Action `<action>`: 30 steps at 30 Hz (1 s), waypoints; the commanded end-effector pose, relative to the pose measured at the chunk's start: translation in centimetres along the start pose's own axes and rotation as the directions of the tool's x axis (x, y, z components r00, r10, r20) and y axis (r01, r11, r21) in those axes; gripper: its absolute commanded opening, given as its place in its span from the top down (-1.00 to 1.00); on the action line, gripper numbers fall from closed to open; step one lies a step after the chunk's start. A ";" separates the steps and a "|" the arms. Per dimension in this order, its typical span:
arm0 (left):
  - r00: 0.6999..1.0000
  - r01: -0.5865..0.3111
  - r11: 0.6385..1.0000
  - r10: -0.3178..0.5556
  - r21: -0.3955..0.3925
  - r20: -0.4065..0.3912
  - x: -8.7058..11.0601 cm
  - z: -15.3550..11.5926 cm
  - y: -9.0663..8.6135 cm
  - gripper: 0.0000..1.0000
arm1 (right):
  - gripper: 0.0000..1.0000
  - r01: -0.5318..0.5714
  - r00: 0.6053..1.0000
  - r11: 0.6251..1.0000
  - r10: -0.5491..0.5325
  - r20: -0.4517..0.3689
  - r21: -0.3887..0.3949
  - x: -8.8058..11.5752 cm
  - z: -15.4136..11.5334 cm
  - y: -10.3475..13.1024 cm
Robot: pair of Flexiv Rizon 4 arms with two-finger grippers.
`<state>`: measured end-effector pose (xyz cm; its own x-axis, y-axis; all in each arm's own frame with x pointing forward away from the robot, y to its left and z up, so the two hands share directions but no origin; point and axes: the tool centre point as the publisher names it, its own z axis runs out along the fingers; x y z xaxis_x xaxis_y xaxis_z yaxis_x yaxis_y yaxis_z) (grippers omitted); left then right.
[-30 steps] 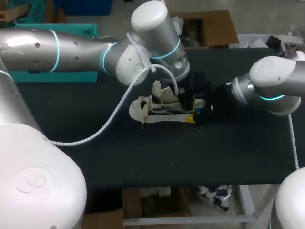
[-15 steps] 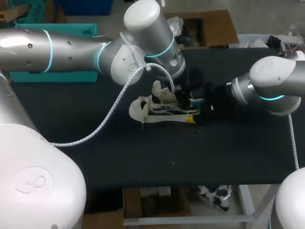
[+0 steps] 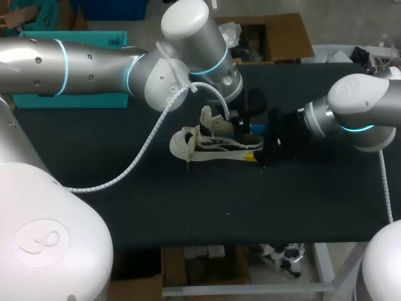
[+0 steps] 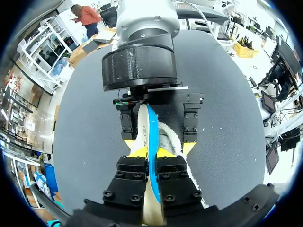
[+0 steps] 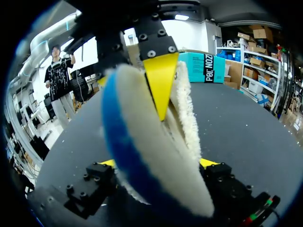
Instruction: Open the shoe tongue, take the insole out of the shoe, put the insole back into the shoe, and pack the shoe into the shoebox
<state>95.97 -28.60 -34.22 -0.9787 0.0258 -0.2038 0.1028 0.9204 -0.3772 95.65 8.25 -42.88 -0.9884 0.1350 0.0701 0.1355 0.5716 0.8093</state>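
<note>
The shoe [image 3: 210,145] lies around the middle of the tabletop [image 3: 188,207], a little toward the far side, and both my arms meet at its right-hand end. My left end effector [image 4: 151,152] is pressed together on the insole [image 4: 150,135], with a yellow tip on each face of it. The insole stands on edge between them, showing a blue rim and a pale fleecy face.

My right end effector [image 5: 158,163] comes in from the right. Its fingers are set wide, one on the near side of the shoe's end and one on the far side. As far as I can judge from the wrist views, both bear against the shoe, so I take it to be bracing the shoe.

I judge the insole to be light, thin and floppy. It should bend rather than resist, and its free length will sag once it is out. The fleece will probably cling to the lining, which could drag the shoe along. A pinch close to the insole's end, flat across both faces, seems the right hold. The shoe looks soft and light, so I would hold it by the firmer sides of its end, not by the loose tongue.
</note>
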 end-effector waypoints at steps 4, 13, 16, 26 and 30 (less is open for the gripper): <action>0.999 -0.004 1.000 0.005 0.027 -0.032 0.3 0.0 0.2 1.00 | 1.00 0.002 1.000 1.000 -0.002 -0.003 -0.005 0.0 0.2 -0.5; 0.990 -0.006 0.996 0.019 0.089 -0.140 0.7 -0.8 1.1 1.00 | 1.00 0.002 1.000 1.000 -0.002 -0.003 -0.005 0.0 0.2 -0.5; 0.990 -0.006 0.996 0.019 0.089 -0.140 0.7 -0.8 1.1 1.00 | 1.00 0.002 1.000 1.000 -0.002 -0.003 -0.005 0.0 0.2 -0.5; 0.990 -0.006 0.996 0.019 0.089 -0.140 0.7 -0.8 1.1 1.00 | 1.00 0.002 1.000 1.000 -0.002 -0.003 -0.005 0.0 0.2 -0.5; 0.990 -0.006 0.996 0.019 0.089 -0.140 0.7 -0.8 1.1 1.00 | 1.00 0.002 1.000 1.000 -0.002 -0.003 -0.005 0.0 0.2 -0.5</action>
<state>95.28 -27.28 -33.90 -0.9918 0.0983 -0.0819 0.1250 0.8820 -0.4544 95.65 8.26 -42.88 -0.9884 0.1349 0.0701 0.1354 0.5715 0.8093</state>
